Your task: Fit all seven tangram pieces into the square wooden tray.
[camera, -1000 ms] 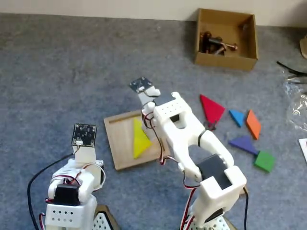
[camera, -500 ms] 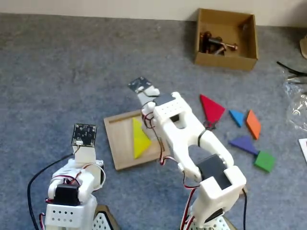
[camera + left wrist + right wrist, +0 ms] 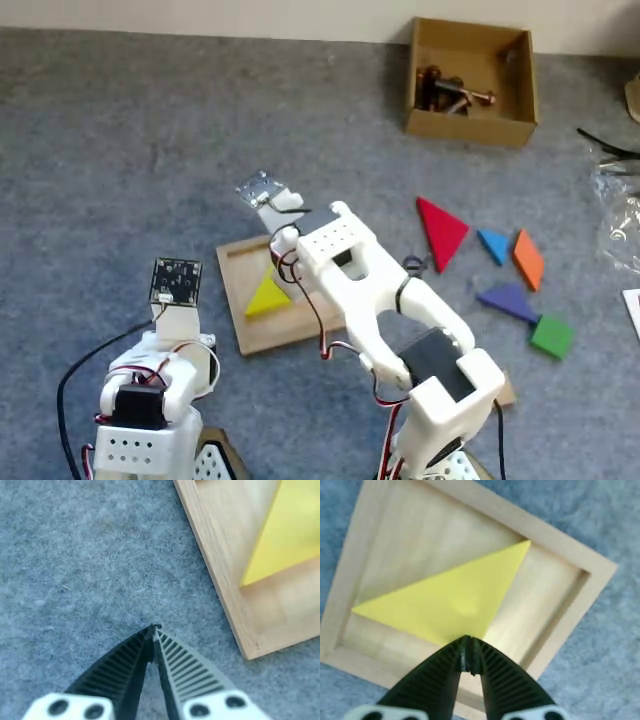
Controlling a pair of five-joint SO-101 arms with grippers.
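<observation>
Right tool (image 3: 470, 662) pinched closed, tips at the edge of the yellow triangle (image 3: 450, 600) lying in the wooden tray (image 3: 567, 605), left tool (image 3: 154, 630) closed too over grey bench (image 3: 75, 555) just beside the tray, loose pieces (image 3: 528, 259) close together.

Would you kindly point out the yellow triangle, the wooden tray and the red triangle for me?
yellow triangle (image 3: 452, 600), right wrist view, middle of its top face.
wooden tray (image 3: 545, 536), right wrist view, on its raised rim.
red triangle (image 3: 440, 230), high view, middle of the piece.
</observation>
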